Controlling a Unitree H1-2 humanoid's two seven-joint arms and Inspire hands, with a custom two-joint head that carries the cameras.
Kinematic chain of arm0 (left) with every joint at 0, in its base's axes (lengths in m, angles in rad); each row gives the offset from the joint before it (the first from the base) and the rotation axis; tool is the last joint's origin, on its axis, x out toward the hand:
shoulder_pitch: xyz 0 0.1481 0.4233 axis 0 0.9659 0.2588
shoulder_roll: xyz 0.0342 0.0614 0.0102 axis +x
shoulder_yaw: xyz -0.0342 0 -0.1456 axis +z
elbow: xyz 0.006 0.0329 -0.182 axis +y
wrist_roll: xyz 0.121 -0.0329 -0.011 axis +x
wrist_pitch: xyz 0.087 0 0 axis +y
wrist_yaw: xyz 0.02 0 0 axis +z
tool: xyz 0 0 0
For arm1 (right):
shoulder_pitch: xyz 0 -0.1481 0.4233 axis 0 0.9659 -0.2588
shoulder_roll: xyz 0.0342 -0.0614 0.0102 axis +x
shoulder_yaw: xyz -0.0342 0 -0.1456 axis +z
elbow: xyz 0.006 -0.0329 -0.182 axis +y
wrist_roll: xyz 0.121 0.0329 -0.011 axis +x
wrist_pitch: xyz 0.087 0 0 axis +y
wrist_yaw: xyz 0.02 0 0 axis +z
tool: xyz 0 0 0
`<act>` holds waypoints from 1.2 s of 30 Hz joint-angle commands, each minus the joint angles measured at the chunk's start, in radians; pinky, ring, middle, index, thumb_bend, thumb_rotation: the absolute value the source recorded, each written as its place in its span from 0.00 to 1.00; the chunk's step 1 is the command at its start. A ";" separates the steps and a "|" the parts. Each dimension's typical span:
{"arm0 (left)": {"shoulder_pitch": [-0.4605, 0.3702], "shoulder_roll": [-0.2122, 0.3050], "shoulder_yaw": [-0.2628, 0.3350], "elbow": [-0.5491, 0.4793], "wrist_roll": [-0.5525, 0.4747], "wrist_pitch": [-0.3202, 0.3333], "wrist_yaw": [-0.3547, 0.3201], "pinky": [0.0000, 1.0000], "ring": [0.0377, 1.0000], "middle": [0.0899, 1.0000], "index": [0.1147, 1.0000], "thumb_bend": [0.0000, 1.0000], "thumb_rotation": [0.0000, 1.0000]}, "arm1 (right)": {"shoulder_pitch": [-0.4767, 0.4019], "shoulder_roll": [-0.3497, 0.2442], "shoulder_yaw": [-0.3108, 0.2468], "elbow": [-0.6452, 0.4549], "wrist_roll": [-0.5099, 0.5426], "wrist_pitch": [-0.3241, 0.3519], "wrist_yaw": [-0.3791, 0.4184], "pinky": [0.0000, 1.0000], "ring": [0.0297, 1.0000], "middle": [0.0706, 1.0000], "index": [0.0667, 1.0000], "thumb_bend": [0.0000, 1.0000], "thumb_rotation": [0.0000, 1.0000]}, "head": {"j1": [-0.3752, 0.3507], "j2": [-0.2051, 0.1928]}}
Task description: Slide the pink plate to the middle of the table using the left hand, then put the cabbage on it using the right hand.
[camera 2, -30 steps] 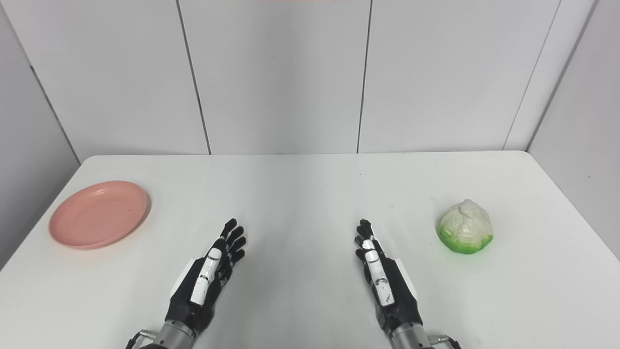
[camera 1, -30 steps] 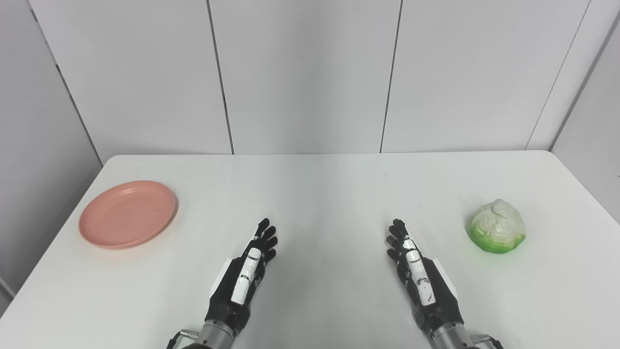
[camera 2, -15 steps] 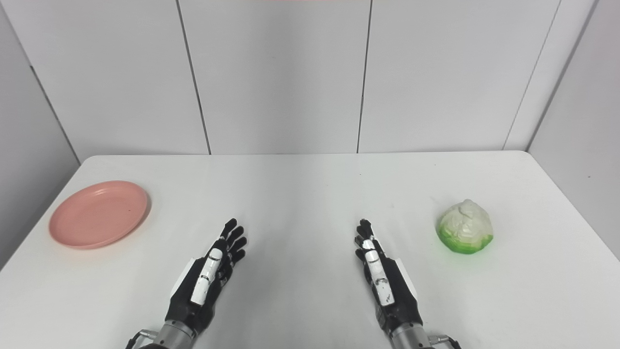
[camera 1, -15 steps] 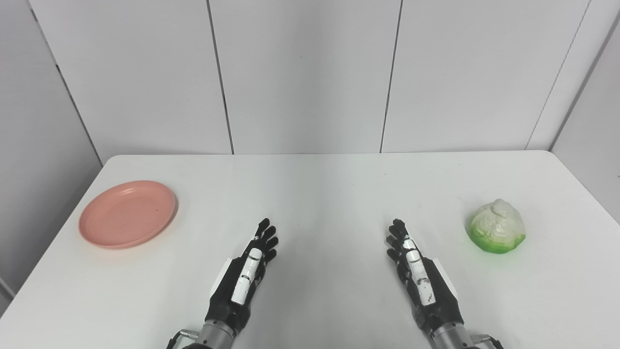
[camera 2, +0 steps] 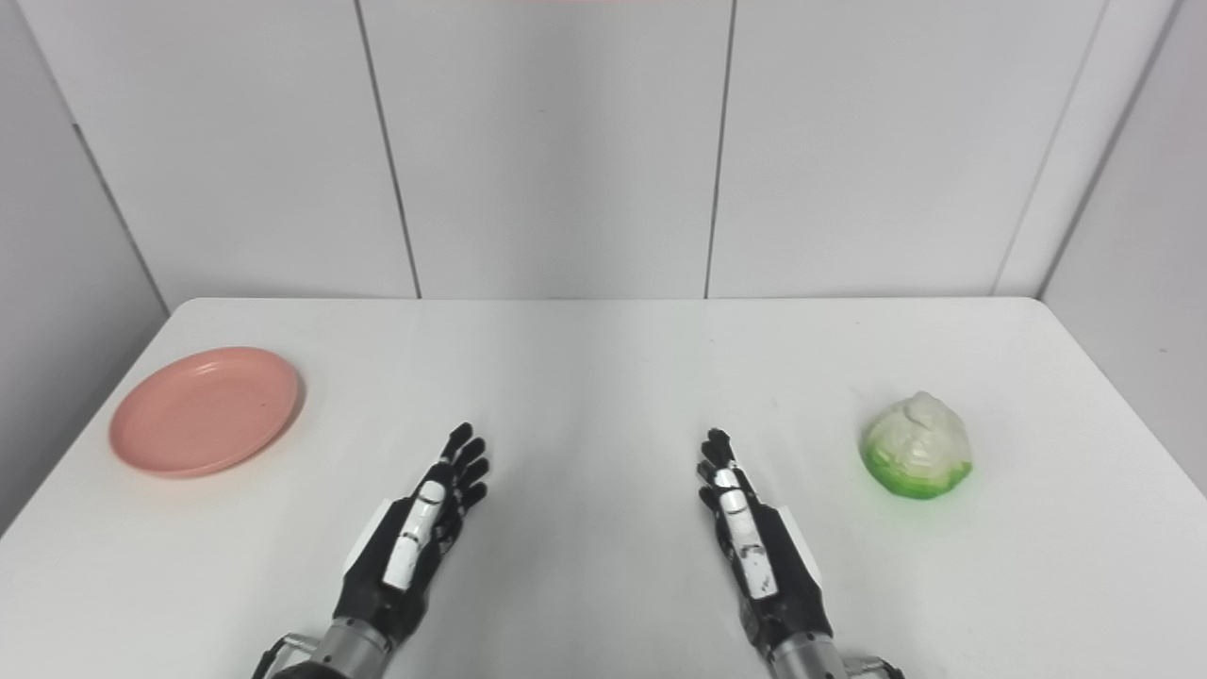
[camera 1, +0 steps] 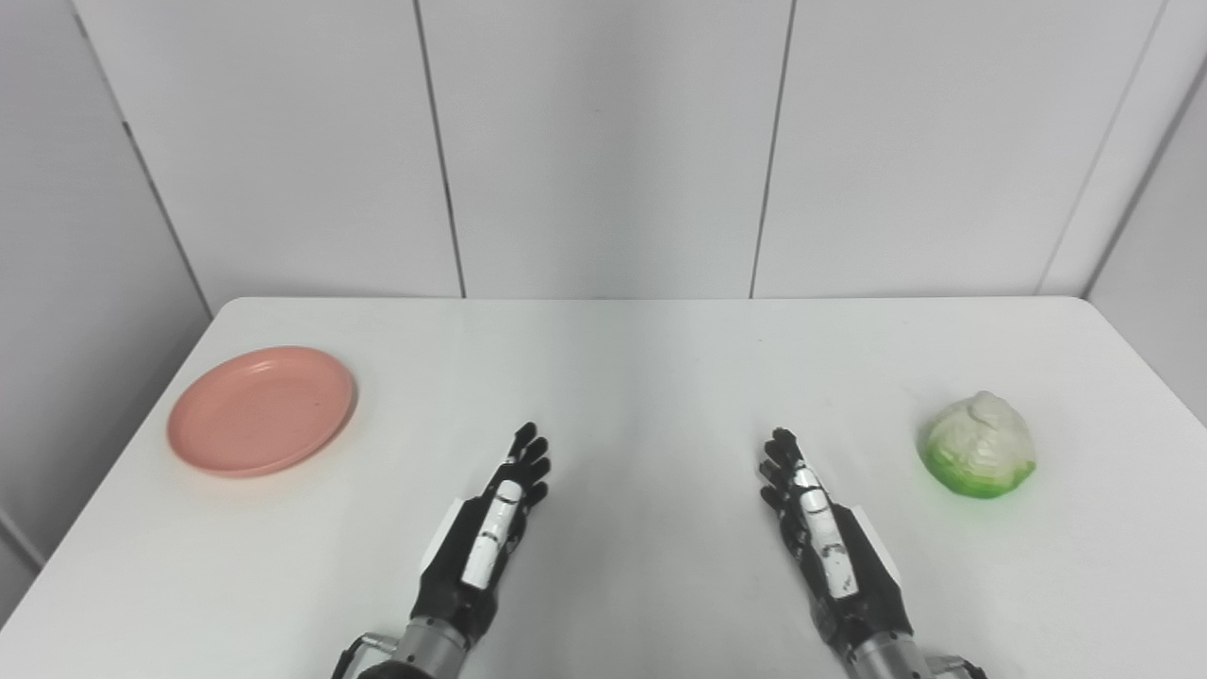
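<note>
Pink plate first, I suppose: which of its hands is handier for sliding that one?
The left hand. The pink plate lies on the table's left side, nearer that hand; the right hand sits across the table, closer to the cabbage. Both hands are open, holding nothing.

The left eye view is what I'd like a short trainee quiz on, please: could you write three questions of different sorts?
1. True or false: the cabbage already lies on the pink plate.
2. Which hand is nearer the cabbage: A) left hand B) right hand?
3. Fill in: both hands hold ____.

Key: 1. false, they sit at opposite ends of the table. 2. B. 3. nothing; both are open.
</note>
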 commanded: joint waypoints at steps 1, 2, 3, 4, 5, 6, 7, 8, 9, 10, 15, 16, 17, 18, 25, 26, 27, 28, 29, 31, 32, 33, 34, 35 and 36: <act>0.034 -0.014 -0.021 0.113 0.016 -0.009 -0.002 1.00 1.00 1.00 0.99 0.54 1.00 | 0.001 -0.017 -0.010 0.004 0.015 -0.002 0.019 1.00 1.00 1.00 1.00 0.32 1.00 | 0.036 -0.010; 0.032 -0.021 -0.023 0.118 0.020 -0.007 0.003 1.00 1.00 1.00 0.99 0.54 1.00 | 0.001 -0.021 -0.013 0.005 0.023 -0.002 0.022 1.00 1.00 1.00 1.00 0.32 1.00 | 0.049 -0.014; 0.031 -0.027 -0.024 0.117 0.023 -0.001 0.009 1.00 1.00 1.00 0.99 0.52 1.00 | 0.001 -0.026 -0.013 0.006 0.023 -0.008 0.025 1.00 1.00 1.00 1.00 0.32 1.00 | 0.053 -0.015; 0.030 -0.035 -0.024 0.117 0.024 0.006 0.014 1.00 1.00 1.00 0.99 0.50 1.00 | 0.001 -0.028 -0.015 0.006 0.026 -0.006 0.027 1.00 1.00 1.00 1.00 0.31 1.00 | 0.074 -0.023; 0.029 -0.043 -0.023 0.118 0.027 0.010 0.020 1.00 1.00 1.00 0.99 0.49 1.00 | 0.000 -0.033 -0.015 0.007 0.028 -0.010 0.032 1.00 1.00 1.00 1.00 0.31 1.00 | 0.086 -0.027; 0.027 -0.051 -0.023 0.121 0.028 0.009 0.023 1.00 1.00 1.00 0.99 0.48 1.00 | 0.000 -0.037 -0.015 0.007 0.029 -0.012 0.036 1.00 1.00 1.00 1.00 0.30 1.00 | 0.105 -0.033; 0.025 -0.055 -0.023 0.125 0.030 0.008 0.026 1.00 1.00 1.00 0.99 0.47 0.98 | 0.000 -0.041 -0.015 0.007 0.030 -0.013 0.038 1.00 1.00 1.00 1.00 0.29 1.00 | 0.108 -0.034; 0.022 -0.061 -0.023 0.131 0.031 0.004 0.030 1.00 1.00 1.00 0.99 0.47 0.98 | 0.000 -0.044 -0.015 0.004 0.033 -0.007 0.038 1.00 1.00 1.00 1.00 0.29 1.00 | 0.127 -0.041; 0.020 -0.064 -0.023 0.136 0.033 0.002 0.032 1.00 1.00 1.00 0.99 0.47 0.96 | 0.000 -0.046 -0.015 0.001 0.035 -0.002 0.037 1.00 1.00 1.00 1.00 0.28 1.00 | 0.127 -0.041; 0.018 -0.068 -0.023 0.140 0.035 -0.001 0.036 1.00 1.00 1.00 0.99 0.47 0.95 | 0.000 -0.049 -0.016 -0.003 0.039 0.003 0.037 1.00 1.00 1.00 1.00 0.28 1.00 | 0.138 -0.045; 0.013 -0.080 -0.022 0.150 0.034 -0.005 0.043 0.99 1.00 1.00 0.99 0.45 0.93 | 0.004 -0.056 -0.013 -0.019 0.044 0.017 0.034 1.00 1.00 1.00 1.00 0.26 1.00 | 0.150 -0.052; 0.013 -0.081 -0.022 0.150 0.033 -0.006 0.044 0.99 1.00 1.00 0.99 0.45 0.93 | 0.005 -0.057 -0.012 -0.021 0.045 0.020 0.034 1.00 1.00 1.00 1.00 0.26 1.00 | 0.150 -0.052; 0.013 -0.082 -0.022 0.148 0.034 -0.003 0.045 0.99 1.00 1.00 0.99 0.45 0.93 | 0.005 -0.058 -0.011 -0.025 0.047 0.024 0.035 1.00 1.00 1.00 1.00 0.25 1.00 | 0.149 -0.052; 0.014 -0.082 -0.023 0.146 0.034 -0.001 0.045 0.99 1.00 1.00 0.99 0.45 0.93 | 0.006 -0.058 -0.010 -0.027 0.048 0.027 0.035 1.00 1.00 1.00 1.00 0.24 1.00 | 0.149 -0.052; 0.018 -0.077 -0.024 0.137 0.037 -0.001 0.046 0.99 1.00 1.00 0.99 0.45 0.94 | 0.010 -0.056 -0.006 -0.047 0.051 0.046 0.030 1.00 1.00 1.00 1.00 0.22 1.00 | 0.143 -0.046; 0.021 -0.077 -0.022 0.134 0.036 -0.002 0.046 0.99 1.00 1.00 0.99 0.45 0.94 | 0.011 -0.054 -0.006 -0.049 0.051 0.044 0.030 1.00 1.00 1.00 1.00 0.22 1.00 | 0.141 -0.045; 0.023 -0.076 -0.021 0.130 0.035 -0.001 0.047 0.99 0.99 1.00 0.98 0.45 0.94 | 0.012 -0.053 -0.006 -0.051 0.051 0.043 0.029 1.00 1.00 1.00 1.00 0.21 1.00 | 0.138 -0.045; 0.026 -0.076 -0.019 0.123 0.030 -0.001 0.044 0.99 0.99 1.00 0.98 0.45 0.94 | 0.014 -0.051 -0.004 -0.057 0.049 0.046 0.027 1.00 1.00 1.00 1.00 0.21 1.00 | 0.135 -0.042; 0.028 -0.075 -0.017 0.119 0.026 -0.001 0.042 0.99 1.00 1.00 0.98 0.46 0.94 | 0.015 -0.050 -0.003 -0.061 0.047 0.049 0.025 1.00 1.00 1.00 1.00 0.22 1.00 | 0.135 -0.042; 0.037 -0.072 -0.018 0.097 0.025 0.008 0.042 1.00 1.00 1.00 0.99 0.47 0.96 | 0.017 -0.049 0.000 -0.069 0.047 0.053 0.025 1.00 1.00 1.00 1.00 0.22 1.00 | 0.132 -0.039; 0.038 -0.065 -0.021 0.084 0.026 0.010 0.034 1.00 1.00 1.00 0.99 0.48 0.96 | 0.017 -0.048 -0.001 -0.072 0.047 0.057 0.022 1.00 1.00 1.00 1.00 0.22 1.00 | 0.133 -0.035; 0.039 -0.061 -0.022 0.070 0.023 0.016 0.029 1.00 1.00 1.00 1.00 0.49 0.98 | 0.018 -0.047 -0.001 -0.074 0.047 0.062 0.021 1.00 1.00 1.00 1.00 0.22 1.00 | 0.134 -0.034; 0.039 -0.058 -0.022 0.056 0.021 0.024 0.027 1.00 1.00 1.00 1.00 0.51 0.98 | 0.018 -0.046 -0.001 -0.076 0.046 0.065 0.019 1.00 1.00 1.00 1.00 0.23 1.00 | 0.133 -0.031; 0.038 -0.056 -0.021 0.042 0.018 0.035 0.027 1.00 1.00 1.00 1.00 0.52 0.98 | 0.018 -0.046 -0.001 -0.076 0.045 0.064 0.018 1.00 1.00 1.00 1.00 0.23 1.00 | 0.131 -0.030; 0.038 -0.056 -0.019 0.033 0.016 0.042 0.029 1.00 1.00 1.00 1.00 0.53 0.97 | 0.018 -0.046 0.000 -0.076 0.045 0.064 0.018 1.00 1.00 1.00 1.00 0.22 1.00 | 0.131 -0.031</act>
